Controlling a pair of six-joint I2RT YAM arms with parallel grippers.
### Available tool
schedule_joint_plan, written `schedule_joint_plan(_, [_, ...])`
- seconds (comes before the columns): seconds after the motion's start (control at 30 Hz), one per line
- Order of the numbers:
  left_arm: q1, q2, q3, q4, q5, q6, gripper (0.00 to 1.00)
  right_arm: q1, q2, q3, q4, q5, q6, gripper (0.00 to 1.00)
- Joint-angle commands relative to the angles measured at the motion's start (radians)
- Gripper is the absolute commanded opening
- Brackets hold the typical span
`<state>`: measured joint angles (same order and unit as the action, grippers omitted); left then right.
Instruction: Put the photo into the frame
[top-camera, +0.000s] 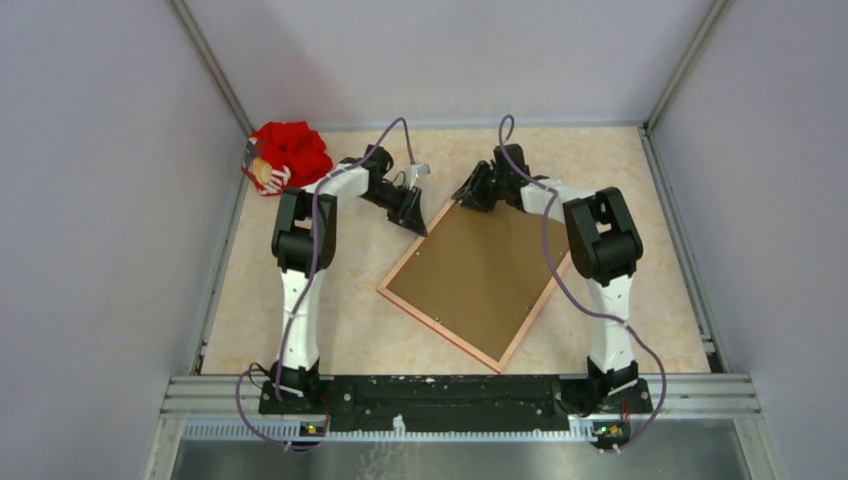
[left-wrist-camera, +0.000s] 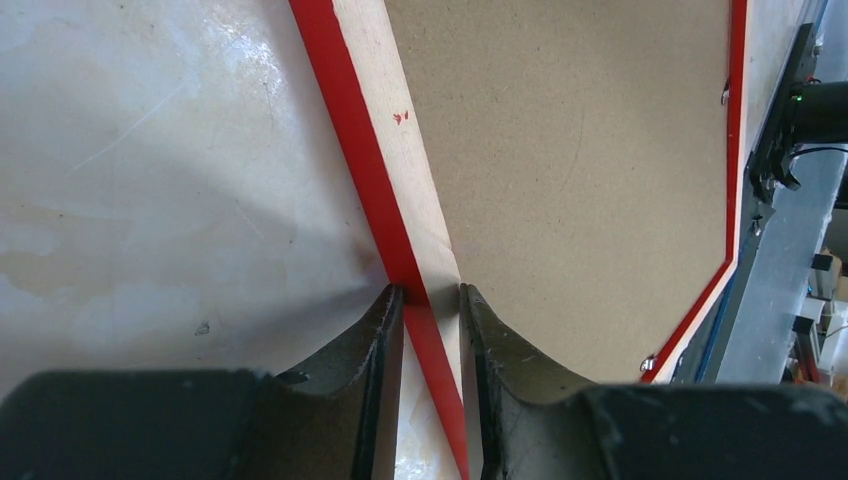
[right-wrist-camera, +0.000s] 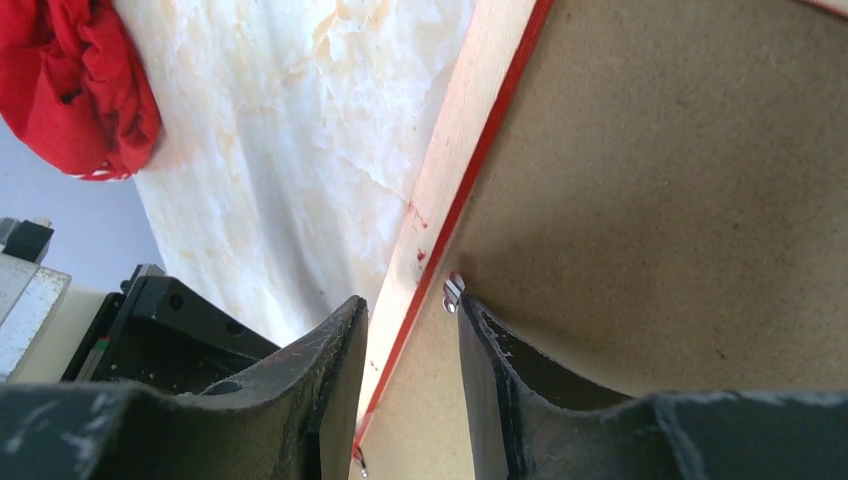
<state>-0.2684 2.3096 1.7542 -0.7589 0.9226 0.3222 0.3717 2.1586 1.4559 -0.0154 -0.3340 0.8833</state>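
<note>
The frame (top-camera: 440, 330) lies face down and askew on the table, pale wood back up, with a brown hardboard backing panel (top-camera: 480, 275) inside it. The photo is hidden. My left gripper (top-camera: 415, 215) is partway along the frame's far left side. In the left wrist view its jaws (left-wrist-camera: 431, 292) are shut across the frame's rail (left-wrist-camera: 395, 130), one tip on the red outer side and one at the inner edge. My right gripper (top-camera: 468, 195) is at the far edge. Its jaws (right-wrist-camera: 408, 305) stand open astride the rail (right-wrist-camera: 470, 110), the right fingertip against a small metal tab (right-wrist-camera: 453, 292).
A crumpled red cloth (top-camera: 290, 155) lies at the far left corner of the table, close to the left arm's elbow. Grey walls enclose the table on three sides. A metal rail (top-camera: 460, 392) with both arm bases runs along the near edge.
</note>
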Motion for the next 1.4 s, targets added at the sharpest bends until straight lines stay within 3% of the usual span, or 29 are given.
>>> schedule_joint_plan(0.0, [-0.023,0.003,-0.016,0.007,-0.029,0.036,0.3,-0.011,0.039,0.044,-0.011,0.019,-0.014,0.39])
schedule_joint_plan(0.4, [-0.034,0.005,-0.018,-0.014,-0.026,0.068,0.27,-0.011,0.086,0.093,0.003,-0.04,-0.028,0.38])
schedule_joint_plan(0.77, [-0.049,-0.01,-0.054,-0.061,-0.01,0.13,0.26,0.037,0.175,0.242,-0.093,-0.128,-0.126,0.36])
schedule_joint_plan(1.07, [-0.022,-0.163,-0.204,-0.121,0.026,0.218,0.35,0.142,0.115,0.11,-0.021,-0.252,-0.134,0.36])
schedule_joint_plan(1.2, [0.055,-0.191,-0.232,-0.056,0.02,0.141,0.4,0.149,0.039,0.017,0.046,-0.224,-0.096,0.36])
schedule_joint_plan(1.37, [0.102,-0.149,-0.211,0.024,0.041,0.02,0.4,0.131,0.008,0.041,0.046,-0.201,-0.087,0.36])
